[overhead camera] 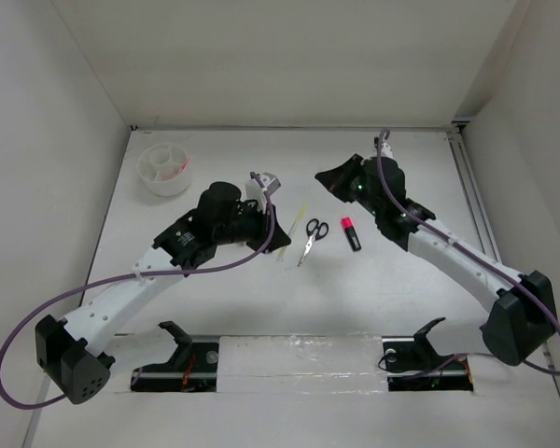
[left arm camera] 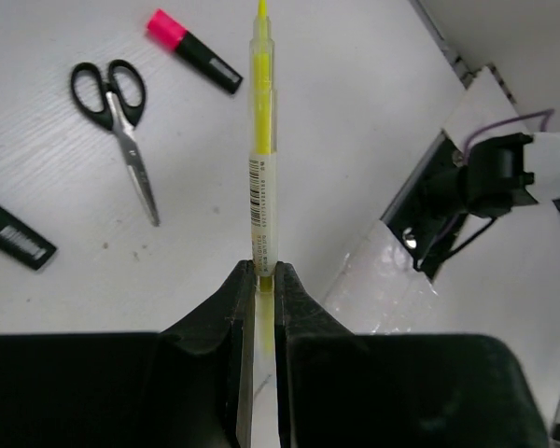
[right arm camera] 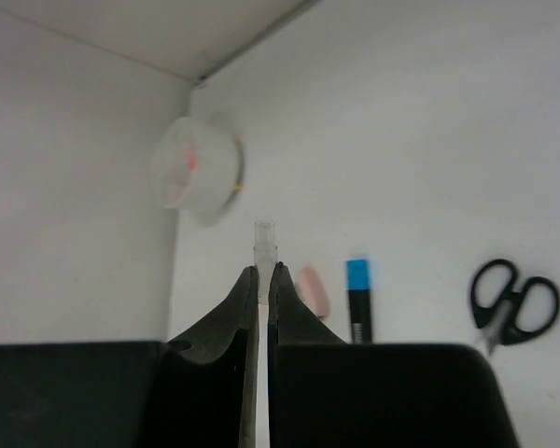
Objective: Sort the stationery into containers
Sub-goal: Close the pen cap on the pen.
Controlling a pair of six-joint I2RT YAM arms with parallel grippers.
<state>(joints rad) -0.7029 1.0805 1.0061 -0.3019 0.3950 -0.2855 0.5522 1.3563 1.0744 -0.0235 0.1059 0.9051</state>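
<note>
From above, we see the round white cup in the far left corner, well apart from the thin yellow pen beside the scissors. We should carry the pen there slowly and lower it into one slot.

Left wrist: the left gripper pinches the smooth plastic pen partway along its length, so it may swing.

Right wrist: the right gripper squeezes a small clear piece.
</note>
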